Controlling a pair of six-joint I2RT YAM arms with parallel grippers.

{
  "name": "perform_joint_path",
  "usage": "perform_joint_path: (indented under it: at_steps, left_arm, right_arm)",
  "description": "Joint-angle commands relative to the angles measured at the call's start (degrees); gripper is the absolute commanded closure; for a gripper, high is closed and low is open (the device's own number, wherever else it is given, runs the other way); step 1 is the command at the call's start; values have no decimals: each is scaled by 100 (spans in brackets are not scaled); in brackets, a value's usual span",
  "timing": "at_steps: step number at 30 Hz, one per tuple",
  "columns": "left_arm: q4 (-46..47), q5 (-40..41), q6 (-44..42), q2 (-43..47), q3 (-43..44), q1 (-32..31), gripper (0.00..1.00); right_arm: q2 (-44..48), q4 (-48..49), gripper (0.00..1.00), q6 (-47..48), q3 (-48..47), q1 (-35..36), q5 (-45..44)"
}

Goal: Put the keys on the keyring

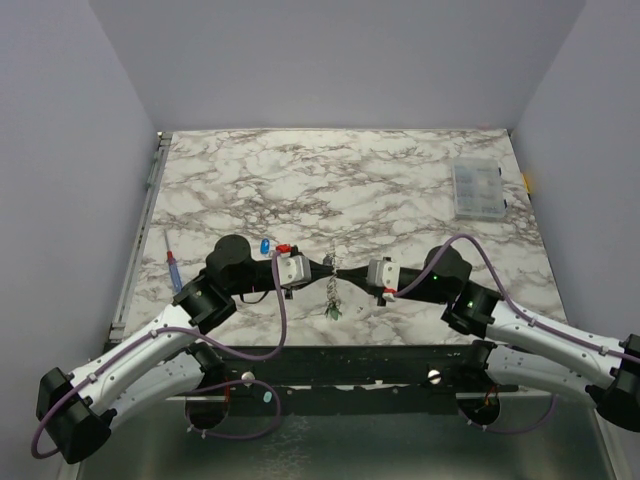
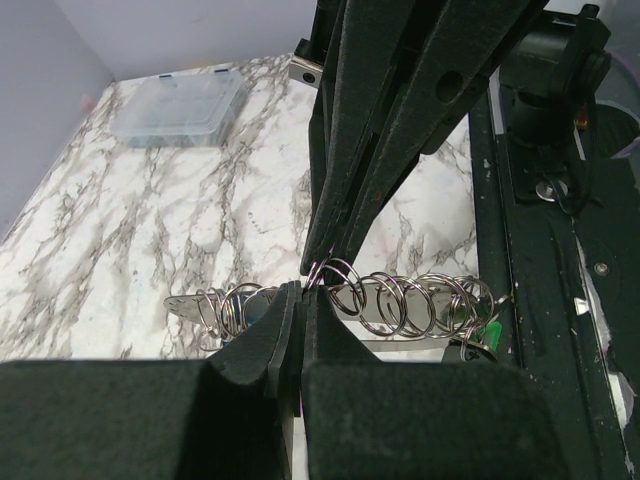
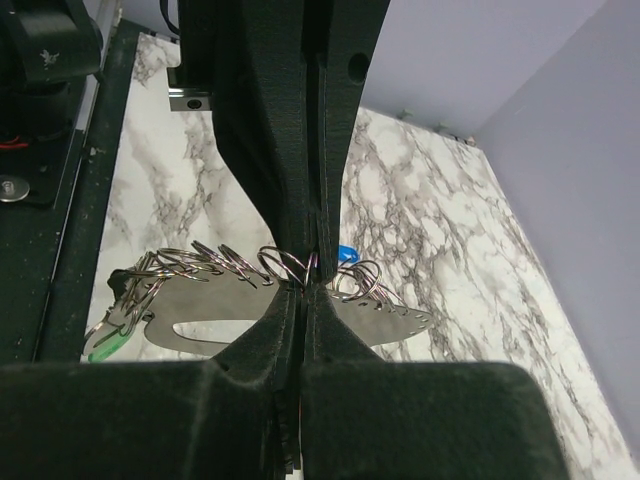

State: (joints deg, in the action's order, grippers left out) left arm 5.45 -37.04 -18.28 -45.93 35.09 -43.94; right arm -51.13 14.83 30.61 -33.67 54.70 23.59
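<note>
Right now both claws meet tip to tip in the lower middle of the top view, over the near part of the bench [image 1: 400,180]. The left claw [image 1: 322,270] is pressed together on one thin wire loop of the keyring [image 2: 420,305]. The right claw [image 1: 348,272] is pinched tight on that same loop from the opposite side. So the keyring hangs between them, apparently lifted off the marble. A green key [image 2: 490,335] dangles at its lower end, and a small blue object [image 1: 264,245] lies loose on the bench just up and left of the left claw.

I judge the keyring light, and its flat metal body stiff, but the loops look springy and slick. Held by one loop, it could swivel or slip. A hold on the flat body would likely steady it better while the other claw works a loop open.
</note>
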Motion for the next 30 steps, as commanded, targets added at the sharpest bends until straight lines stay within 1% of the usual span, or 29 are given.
perform_joint_path:
  at_steps: [1, 4, 5, 7, 8, 9, 11, 15, 18, 21, 24, 30]
  left_arm:
    - [330, -341, 92, 52, 42, -59, 100]
    - [329, -361, 68, 60, 50, -51, 100]
    - [332, -343, 61, 77, 55, -55, 100]
    - [328, -269, 55, 118, 59, -48, 100]
    - [330, -236, 52, 139, 55, -57, 100]
    - [325, -204, 53, 152, 59, -53, 100]
    - [329, -196, 51, 165, 63, -48, 100]
    - [326, -225, 73, 138, 72, -53, 100]
    - [341, -217, 67, 137, 68, -49, 100]
    - [336, -208, 79, 145, 64, -53, 100]
    - [349, -207, 86, 137, 68, -49, 100]
    - [363, -196, 83, 115, 66, -51, 100]
  right_arm:
    - [53, -50, 99, 209, -153, 24, -167]
    - [28, -316, 99, 288, -265, 28, -166]
    - [11, -426, 95, 310, -310, 32, -175]
    - [24, -600, 73, 347, -358, 25, -200]
    - [54, -620, 65, 341, -332, 28, -204]
    - [84, -592, 61, 336, -300, 26, -210]
    - [152, -527, 58, 315, -231, 37, -196]
    - [194, -500, 58, 338, -214, 30, -180]
    - [187, -556, 63, 409, -234, 32, -215]
    - [183, -618, 66, 464, -271, 27, -309]
    - [210, -572, 68, 392, -276, 32, -103]
    - [190, -493, 68, 281, -284, 26, 109]
